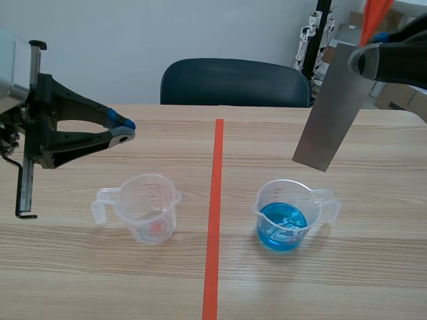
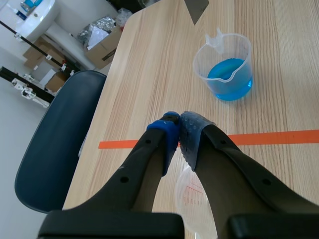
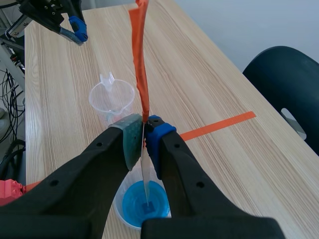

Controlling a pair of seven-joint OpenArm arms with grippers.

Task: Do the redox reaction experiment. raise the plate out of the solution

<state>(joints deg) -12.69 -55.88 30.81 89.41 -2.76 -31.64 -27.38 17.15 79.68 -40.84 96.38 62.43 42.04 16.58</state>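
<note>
Grey metal plate (image 1: 331,110) held tilted in the air above the beaker of blue solution (image 1: 285,217), clamped between the right hand's (image 3: 143,135) pads, left hand (image 2: 179,130) closed on nothing, raised near the empty beaker (image 1: 148,208), both beakers set on the table (image 1: 373,267).

Nothing here can be read: no text, brand or number. The empty clear measuring cup (image 1: 141,208) has red printed scale marks on its wall, but they are too small and faint to make out.
</note>
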